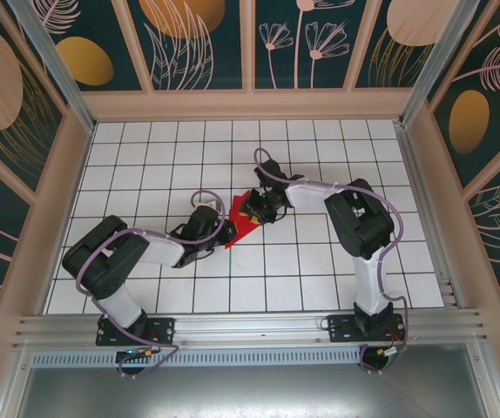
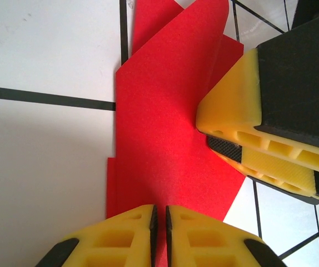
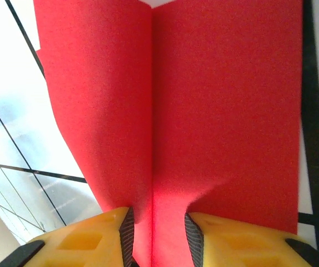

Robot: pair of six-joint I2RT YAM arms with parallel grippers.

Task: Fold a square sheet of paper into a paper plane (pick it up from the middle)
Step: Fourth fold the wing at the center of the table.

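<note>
A white worktop (image 1: 145, 148) marked in grid tiles stands inside a booth of dark teal panels (image 1: 198, 43) with leaf drawings. The folded red sheet of paper (image 1: 243, 225) sits at its middle, between both arms. The left wrist view shows the left fingers (image 2: 120, 239) slightly apart over one end. The right wrist view shows the right fingers (image 3: 237, 239) straddling a raised crease; whether they grasp it is unclear.

left gripper (image 1: 226, 230), right gripper (image 1: 255, 207) crowd red paper (image 1: 243, 229); surrounding table (image 1: 320, 261) open.
</note>
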